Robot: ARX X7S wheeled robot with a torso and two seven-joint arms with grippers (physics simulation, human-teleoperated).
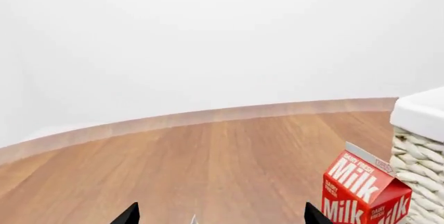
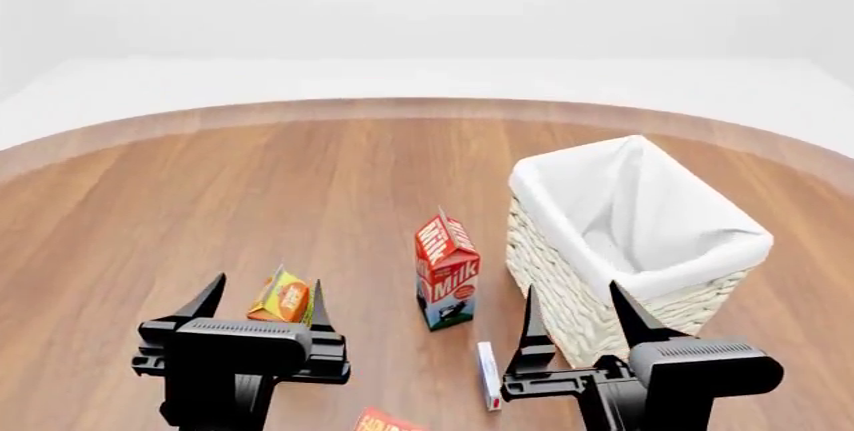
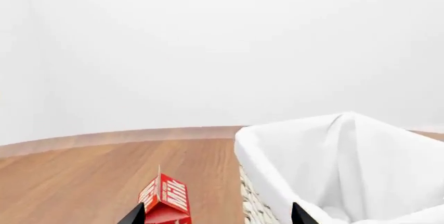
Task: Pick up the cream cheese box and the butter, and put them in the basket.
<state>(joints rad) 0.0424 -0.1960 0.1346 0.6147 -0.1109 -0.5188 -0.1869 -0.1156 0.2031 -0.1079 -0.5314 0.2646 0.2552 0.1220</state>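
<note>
The cream cheese box [image 2: 489, 375] lies flat on the wooden floor, just left of my right gripper [image 2: 581, 319]. That gripper is open and empty, close in front of the basket [image 2: 554, 276]. Only a corner of the butter [image 2: 387, 421] shows at the head view's bottom edge, between the two arms. My left gripper [image 2: 263, 303] is open and empty. In the right wrist view the open gripper [image 3: 218, 216] faces the basket [image 3: 263, 167]. In the left wrist view the open gripper [image 1: 222, 216] faces bare floor, with the basket [image 1: 416, 167] at the side.
A red-and-white milk carton [image 2: 447, 271] stands upright just left of the basket; it also shows as the milk carton [image 1: 364, 193] and the milk carton [image 3: 165, 200]. A yellow-orange juice carton [image 2: 283, 298] stands between my left gripper's fingers in the head view. Wooden floor stretches to a curved white wall.
</note>
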